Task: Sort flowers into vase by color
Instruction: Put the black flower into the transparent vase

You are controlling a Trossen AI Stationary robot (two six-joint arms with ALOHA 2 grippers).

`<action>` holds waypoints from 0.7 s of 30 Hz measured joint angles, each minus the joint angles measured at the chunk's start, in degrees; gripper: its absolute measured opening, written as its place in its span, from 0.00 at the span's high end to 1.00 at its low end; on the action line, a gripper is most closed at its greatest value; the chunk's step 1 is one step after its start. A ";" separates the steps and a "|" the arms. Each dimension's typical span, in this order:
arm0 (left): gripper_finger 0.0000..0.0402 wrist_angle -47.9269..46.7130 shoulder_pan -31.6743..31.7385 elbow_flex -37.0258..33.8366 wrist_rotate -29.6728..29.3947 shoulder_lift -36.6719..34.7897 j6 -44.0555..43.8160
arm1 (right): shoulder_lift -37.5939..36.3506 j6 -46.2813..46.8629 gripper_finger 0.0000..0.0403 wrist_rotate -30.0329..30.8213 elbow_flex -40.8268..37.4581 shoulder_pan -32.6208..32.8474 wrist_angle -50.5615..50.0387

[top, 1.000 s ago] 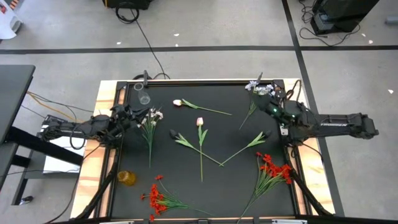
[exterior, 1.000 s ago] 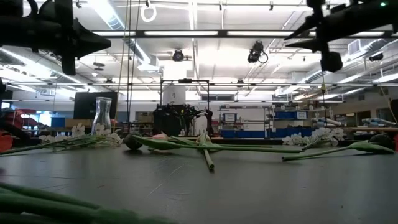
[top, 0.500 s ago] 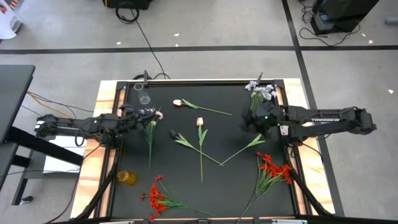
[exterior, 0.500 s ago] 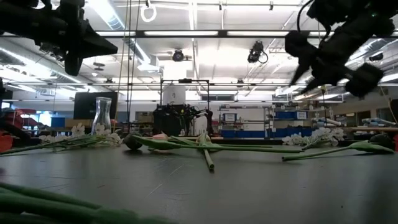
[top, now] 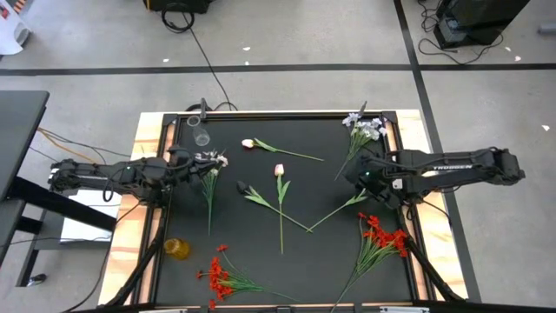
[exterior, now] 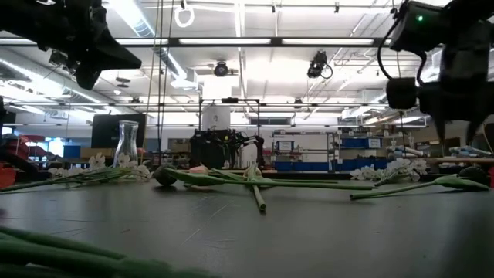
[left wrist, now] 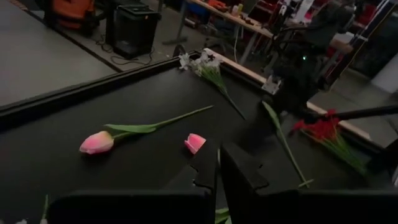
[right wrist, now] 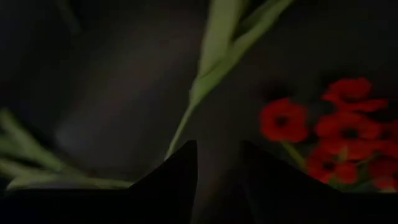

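Observation:
Flowers lie flat on the black mat. One white spray (top: 208,178) lies at the left and another (top: 363,129) at the far right corner. One red spray (top: 219,276) is at the near edge, another (top: 384,236) at the right. Two pink tulips (top: 279,171) (top: 248,143) lie mid-table. A clear glass vase (top: 201,137) stands far left. My left gripper (top: 211,159) hovers shut, well above the left white spray's blooms (left wrist: 218,165). My right gripper (top: 367,180) is open and points down above a green leafy stem (right wrist: 211,68), beside the red blooms (right wrist: 336,130).
A small amber vase (top: 176,249) stands at the near left edge. A dark bud on a long stem (top: 241,185) and a leafy stem (top: 343,209) meet in a V mid-table. Wooden table borders (top: 143,174) flank the mat. Bare mat lies between the two red sprays.
My right gripper has swung from over the far-right white spray toward the table's middle, then toward the near edge. It has tipped from a slant to pointing down over the leafy stem. My left gripper has edged toward the table's right over the white blooms. No flower has moved.

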 joint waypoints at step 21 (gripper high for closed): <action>0.80 -1.08 0.02 0.04 -0.02 0.00 3.52 | 18.64 8.58 0.55 8.62 -0.22 -0.88 5.73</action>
